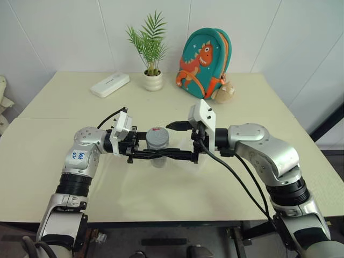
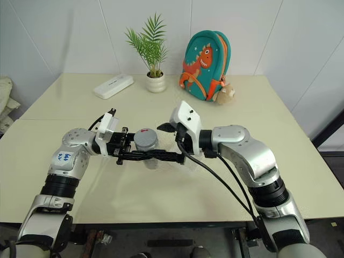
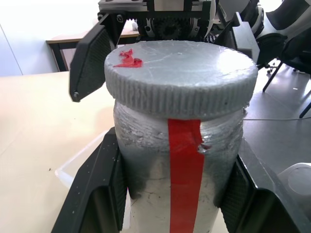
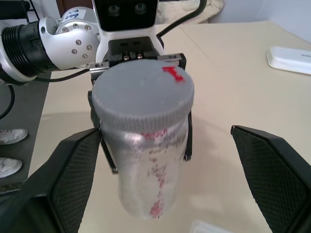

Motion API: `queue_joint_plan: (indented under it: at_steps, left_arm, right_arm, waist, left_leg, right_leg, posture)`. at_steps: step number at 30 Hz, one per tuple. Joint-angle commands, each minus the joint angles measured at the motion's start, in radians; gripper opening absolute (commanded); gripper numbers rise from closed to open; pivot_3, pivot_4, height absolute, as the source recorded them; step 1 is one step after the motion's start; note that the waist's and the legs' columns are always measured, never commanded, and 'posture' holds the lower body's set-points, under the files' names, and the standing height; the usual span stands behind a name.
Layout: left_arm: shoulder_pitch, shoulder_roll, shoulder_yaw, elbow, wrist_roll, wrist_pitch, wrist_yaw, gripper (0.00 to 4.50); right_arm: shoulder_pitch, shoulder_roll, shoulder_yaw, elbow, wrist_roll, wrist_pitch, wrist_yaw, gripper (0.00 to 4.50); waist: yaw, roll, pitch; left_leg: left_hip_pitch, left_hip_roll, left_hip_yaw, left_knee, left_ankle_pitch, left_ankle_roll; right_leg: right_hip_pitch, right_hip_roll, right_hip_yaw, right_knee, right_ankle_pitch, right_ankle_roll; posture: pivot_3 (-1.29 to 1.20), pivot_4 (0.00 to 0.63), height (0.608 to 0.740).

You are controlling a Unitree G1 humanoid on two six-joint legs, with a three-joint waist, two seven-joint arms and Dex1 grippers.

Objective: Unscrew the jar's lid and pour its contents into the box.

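- Gripping the silvery-grey cylindrical jar (image 1: 158,149) with red stripe, the left gripper (image 1: 161,155) is clamped on its body above the beige table (image 1: 242,107)
- Round grey ribbed lid (image 1: 157,133) sits on the jar
- Right gripper (image 4: 160,160) gapes wide beside the jar, holding nothing

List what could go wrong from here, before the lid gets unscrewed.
1. The left gripper clamps the jar alone, in the air; a twist on the lid might spin the jar in that grip.
2. The right gripper is open with its fingers wide of the lid; closing off-centre could knock the jar askew.
3. The box lies partly beneath the jar; a dropped jar may hit its rim.
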Motion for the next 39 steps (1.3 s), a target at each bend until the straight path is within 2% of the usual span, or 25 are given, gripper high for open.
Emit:
queue_joint_plan:
  at_steps: [1, 12, 26, 39]
  left_arm:
    - [-0.021, 0.003, 0.006, -0.005, -0.003, -0.017, -0.008, 2.01]
    - [-0.037, -0.002, -0.003, 0.013, -0.010, 0.004, -0.040, 2.01]
    - [-0.051, 0.002, -0.010, 0.016, -0.002, 0.004, -0.045, 2.01]
    - [-0.035, 0.005, -0.006, -0.002, -0.004, 0.007, -0.027, 2.01]
  right_arm:
    - [0.004, -0.026, -0.048, -0.071, 0.048, 0.022, 0.015, 4.46]
    - [-0.058, 0.029, -0.092, -0.059, 0.105, 0.026, -0.043, 4.46]
    - [-0.102, 0.202, 0.033, 0.051, 0.006, -0.065, -0.096, 4.46]
    - [-0.115, 0.238, 0.055, 0.132, -0.084, -0.118, -0.111, 4.46]
  waist:
    - [-0.001, 0.000, 0.000]
    - [0.000, 0.000, 0.000]
    - [-0.002, 0.000, 0.000]
    - [-0.001, 0.000, 0.000]
  left_leg:
    - [0.000, 0.000, 0.000, 0.000, 0.000, 0.000]
    - [0.000, 0.000, 0.000, 0.000, 0.000, 0.000]
    - [0.000, 0.000, 0.000, 0.000, 0.000, 0.000]
    - [0.000, 0.000, 0.000, 0.000, 0.000, 0.000]
  right_leg:
    - [0.000, 0.000, 0.000, 0.000, 0.000, 0.000]
    - [0.000, 0.000, 0.000, 0.000, 0.000, 0.000]
    - [0.000, 0.001, 0.000, 0.001, 0.000, 0.000]
    - [-0.001, 0.001, 0.000, 0.001, 0.000, 0.000]
  posture:
    - [0.00, 0.150, 0.740]
    - [0.00, 0.150, 0.740]
    - [0.00, 0.150, 0.740]
    - [0.00, 0.150, 0.740]
